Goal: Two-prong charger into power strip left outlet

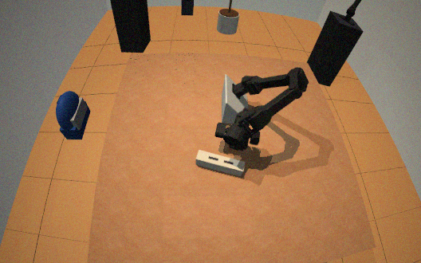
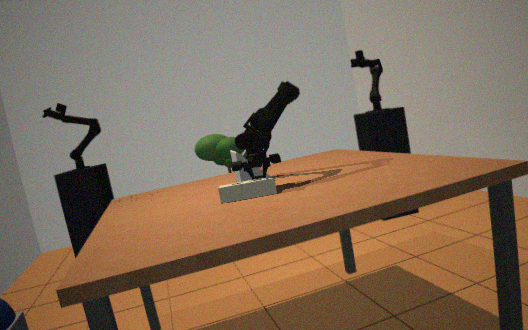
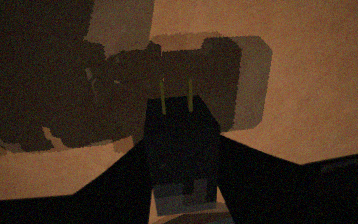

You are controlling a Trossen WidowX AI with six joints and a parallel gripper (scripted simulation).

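Note:
The power strip (image 1: pixel 219 168) (image 2: pixel 247 191), a pale bar with two dark outlets on its top, lies on the table. My gripper (image 1: pixel 237 140) (image 2: pixel 257 168) (image 3: pixel 177 141) is shut on the charger, just behind the strip as the top view shows it, and above the table. In the wrist view the charger (image 3: pixel 180 125) is a dark block between the fingers, its two thin yellowish prongs pointing away from the camera, with shaded table beyond them. The prongs touch nothing there. The strip is not in the wrist view. The charger cannot be made out in the top and exterior views.
A pale grey wedge-shaped block (image 1: pixel 230 104) stands on the table (image 1: pixel 156 199) (image 2: pixel 171 235) behind the gripper, close to the arm. The arm's shadow falls on the table to the right of the strip and reaches its right end.

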